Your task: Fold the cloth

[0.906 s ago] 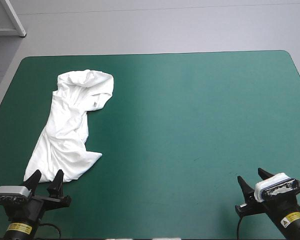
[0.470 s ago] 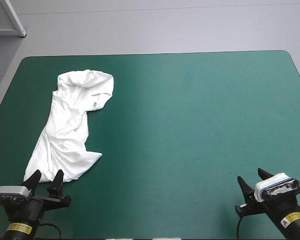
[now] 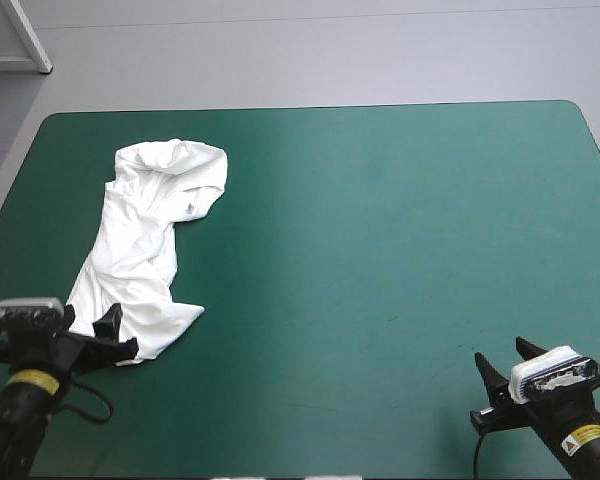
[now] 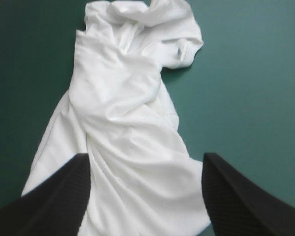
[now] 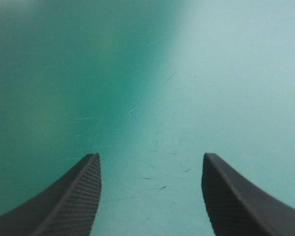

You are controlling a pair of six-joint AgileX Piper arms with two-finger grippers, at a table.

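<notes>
My counter [image 3: 400, 220], teal-green all over, carries one thing: the T-shirt [image 3: 140, 250], which lies along its left side as a long, twisted, crumpled strip. As I judge it, none of the folding is done. No edge is squared and no sleeve is laid out. The cloth is bunched thickest at its far end, where a small grey mark may be the neck label, though I can't be sure. It has to be spread flat first and then folded, so the whole job is left to do.

My left pincer [image 3: 88, 322] hangs over the T-shirt's near end. Its black fingers are wide apart, with white cloth between and under them, gripping nothing. I'd say it is lined up for a first grab. My right pincer [image 3: 500, 352] is well apart from the T-shirt, off to its right. Its fingers are apart too, with only bare cover ahead of them.
</notes>
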